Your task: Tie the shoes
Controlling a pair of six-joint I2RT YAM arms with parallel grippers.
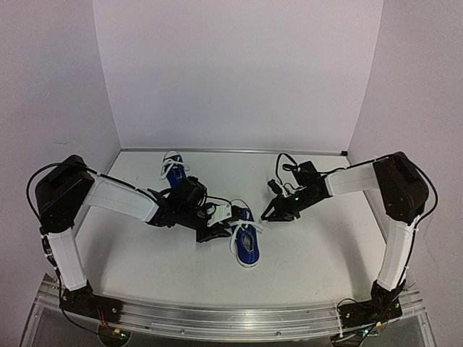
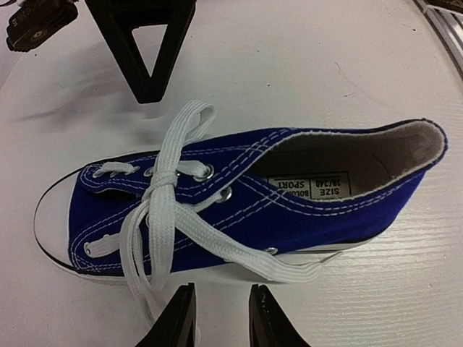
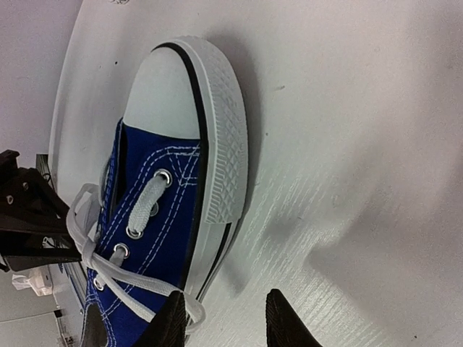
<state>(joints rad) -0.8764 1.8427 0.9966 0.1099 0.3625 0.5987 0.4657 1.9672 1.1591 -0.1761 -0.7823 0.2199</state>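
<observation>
**Item: pair of shoes, blue canvas**

- Near shoe: stands on its sole, mid-tabletop. Open white surface lies to its right, and more between it and the metal rail at the near edge.
- Far shoe: behind and left of the near shoe, close to the back wall.
- Finish: white stitching, metal eyelets, white toe cap, white rubber sole with a black stripe.
- Laces: white and flat, tied in a bow over the tongue, with loose ends trailing down the side onto the tabletop.
- Insole label: "SIZE" and "SPORT" are legible; the remaining print is too small to read.
- Left claw: just beside the near shoe's flank, fingers apart, nothing between them.
- Right claw: by the toe end, fingers apart, holding nothing.
</observation>
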